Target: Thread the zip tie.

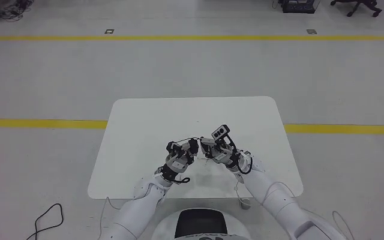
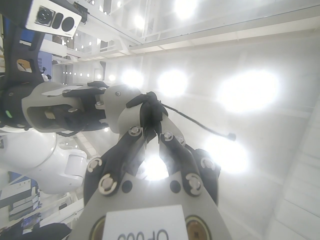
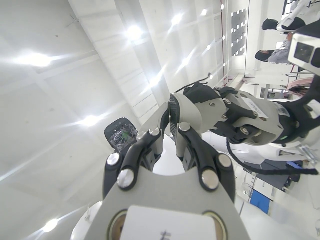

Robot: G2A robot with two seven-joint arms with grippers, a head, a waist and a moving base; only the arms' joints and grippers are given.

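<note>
Looking down from the top camera, I found both grippers meeting tip to tip over the near half of the white rectangular desk (image 1: 150, 120), roughly midway between its side edges and apparently raised off its surface. The left gripper (image 2: 152, 118) was pressed together on the thin black plastic zip tie (image 2: 197, 123). From that pinch the strap ran out free into the air and ended in its small square head, touching nothing. The right gripper (image 3: 171, 111) sat right against the left one with its ribbed pads closed almost flat. I could not tell whether any part of the strap lay between them.

I judged the tie to be very light and springy, stiff along its length yet ready to bow and flick when released. Its smooth nylon would likely slide in a loose pinch and twist if held at one narrow edge. My choice was to grip it across its flat faces, near the tail tip for aiming, with the other hold just behind the head so the slot stayed steady. A grip far back would let the end wander.
</note>
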